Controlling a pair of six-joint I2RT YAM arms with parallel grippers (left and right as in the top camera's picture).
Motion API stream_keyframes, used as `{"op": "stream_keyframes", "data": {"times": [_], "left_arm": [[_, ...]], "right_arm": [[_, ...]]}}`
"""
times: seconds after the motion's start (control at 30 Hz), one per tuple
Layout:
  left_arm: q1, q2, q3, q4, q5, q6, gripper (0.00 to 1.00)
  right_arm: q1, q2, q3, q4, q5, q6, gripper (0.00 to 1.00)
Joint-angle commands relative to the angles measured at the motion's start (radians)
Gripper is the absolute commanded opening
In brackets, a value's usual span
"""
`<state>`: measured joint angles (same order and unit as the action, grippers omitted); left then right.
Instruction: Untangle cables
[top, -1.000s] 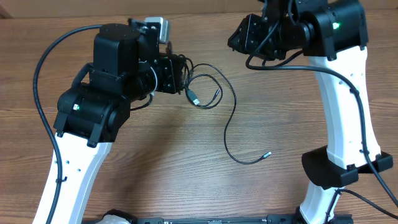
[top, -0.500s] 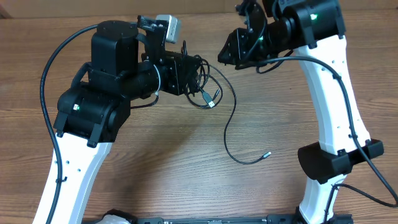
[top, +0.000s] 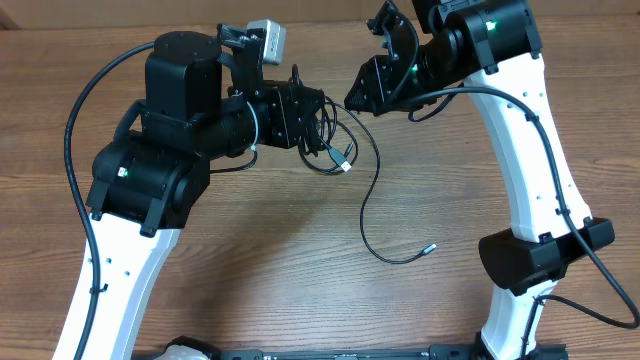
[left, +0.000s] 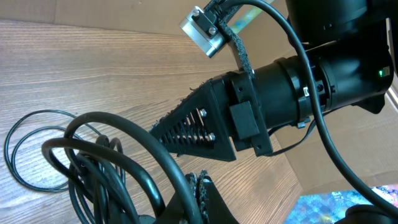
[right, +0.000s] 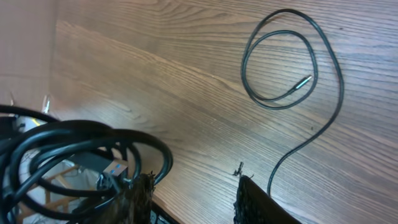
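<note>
The cables (top: 338, 148) are mostly one messy black clump up at the far middle of the surface (top: 250, 250), and the left pincer (top: 316, 120) has hold of it. That pincer is squeezed fully down on the clump, with several loops spilling off its tip. A USB plug (top: 344, 161) sticks out at the near edge of the mess. One thin strand runs out of the clump and curves toward the near side of the surface. It ends in a small plug tip (top: 431, 248) lying flat on the wood, well apart from everything else.

The right pincer (top: 352, 97) sits just beside the clump, pretty much nose to nose with the left one. Its jaws are partway apart. In the right wrist view the gap between its fingers (right: 138, 200) shows only bare wood, so it isn't gripping anything. The coils crowd right up against one finger there, but it's hard to tell if they actually touch. That same view also shows a thin strand lying in a double loop on the wood. In the left wrist view the coils fill the foreground, one loop lies flat on the wood, and the right pincer's finger points straight at them.
</note>
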<state>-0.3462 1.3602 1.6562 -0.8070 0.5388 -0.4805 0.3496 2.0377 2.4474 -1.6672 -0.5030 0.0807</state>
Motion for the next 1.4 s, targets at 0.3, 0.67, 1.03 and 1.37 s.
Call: {"op": "stream_keyframes", "data": {"times": [0.3, 0.67, 1.03, 1.37], "left_arm": [[0.000, 0.003, 0.009, 0.008, 0.032, -0.040, 0.04], [0.000, 0.003, 0.009, 0.008, 0.106, -0.040, 0.04], [0.000, 0.003, 0.009, 0.008, 0.109, -0.040, 0.04], [0.030, 0.003, 0.009, -0.101, -0.085, -0.021, 0.04]], "right_arm": [[0.088, 0.011, 0.000, 0.043, 0.032, -0.017, 0.38], [0.089, 0.066, 0.000, 0.049, 0.074, 0.004, 0.36], [0.088, 0.067, 0.000, 0.068, 0.257, 0.086, 0.17], [0.087, 0.067, 0.000, 0.035, 0.577, 0.274, 0.04]]}}
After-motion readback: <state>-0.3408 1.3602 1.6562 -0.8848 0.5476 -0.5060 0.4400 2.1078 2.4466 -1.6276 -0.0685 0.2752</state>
